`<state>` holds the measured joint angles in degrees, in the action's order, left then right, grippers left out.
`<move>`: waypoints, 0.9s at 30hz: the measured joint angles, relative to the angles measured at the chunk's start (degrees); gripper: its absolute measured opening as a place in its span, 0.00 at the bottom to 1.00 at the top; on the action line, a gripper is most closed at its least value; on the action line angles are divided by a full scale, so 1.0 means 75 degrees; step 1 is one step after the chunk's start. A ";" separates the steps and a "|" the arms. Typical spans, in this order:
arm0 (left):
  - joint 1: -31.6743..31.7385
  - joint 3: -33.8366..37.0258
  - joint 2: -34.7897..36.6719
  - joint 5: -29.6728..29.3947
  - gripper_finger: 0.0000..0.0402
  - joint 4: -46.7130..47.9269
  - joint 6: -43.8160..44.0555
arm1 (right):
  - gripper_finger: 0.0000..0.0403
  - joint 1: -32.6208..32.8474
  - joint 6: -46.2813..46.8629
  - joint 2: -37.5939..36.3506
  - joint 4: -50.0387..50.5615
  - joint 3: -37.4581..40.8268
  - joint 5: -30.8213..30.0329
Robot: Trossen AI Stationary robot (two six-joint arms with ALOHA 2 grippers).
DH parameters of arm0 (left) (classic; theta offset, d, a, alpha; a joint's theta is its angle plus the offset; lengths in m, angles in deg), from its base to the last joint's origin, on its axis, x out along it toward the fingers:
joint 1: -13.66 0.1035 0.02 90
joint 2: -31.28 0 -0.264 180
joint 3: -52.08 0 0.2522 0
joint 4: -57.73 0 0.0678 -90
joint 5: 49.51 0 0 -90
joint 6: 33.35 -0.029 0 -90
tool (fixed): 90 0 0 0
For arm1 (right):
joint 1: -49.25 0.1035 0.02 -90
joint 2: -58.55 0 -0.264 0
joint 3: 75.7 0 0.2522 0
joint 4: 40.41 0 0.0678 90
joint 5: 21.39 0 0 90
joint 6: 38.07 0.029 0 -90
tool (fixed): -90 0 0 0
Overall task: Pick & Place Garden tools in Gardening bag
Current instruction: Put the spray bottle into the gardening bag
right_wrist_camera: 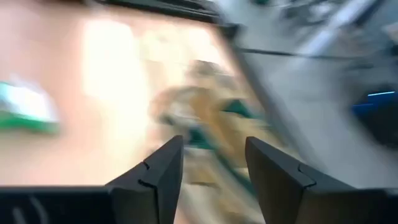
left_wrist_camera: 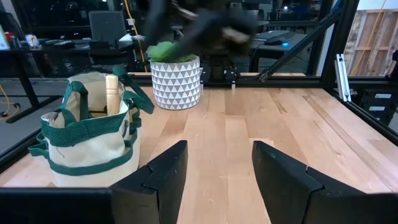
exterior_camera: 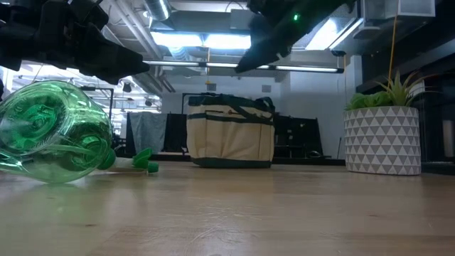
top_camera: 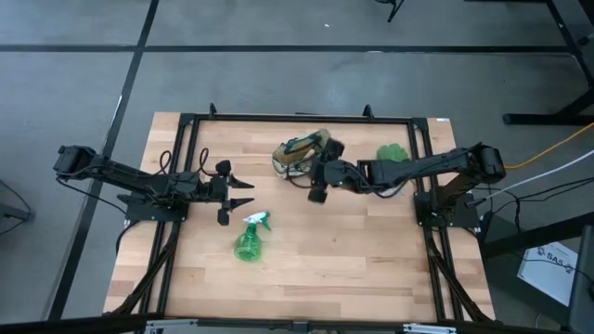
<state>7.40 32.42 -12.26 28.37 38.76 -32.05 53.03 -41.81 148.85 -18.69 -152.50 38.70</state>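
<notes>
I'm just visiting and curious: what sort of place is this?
Probably a robotics lab or workshop. A wooden table sits in a black metal frame with two robot arms, and desks with monitors stand behind under exposed ceiling lights.

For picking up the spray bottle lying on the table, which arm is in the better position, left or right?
The left, probably. Its open end effector hangs just beside the spray bottle. The right end effector, also open, is farther away, next to the gardening bag.

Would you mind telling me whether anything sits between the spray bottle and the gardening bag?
Nothing visible blocks the bare wood from the lying spray bottle to the gardening bag. The open right gripper hangs beside the bag, raised off the table.
</notes>
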 joint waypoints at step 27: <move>-0.0002 0.0001 -0.0001 0.0000 0.44 0.0000 0.0000 | 0.44 0.1723 0.2018 0.0000 0.0891 0.0006 0.4878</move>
<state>7.38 32.43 -12.27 28.37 38.76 -32.05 65.95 -26.67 148.85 -12.01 -152.46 75.29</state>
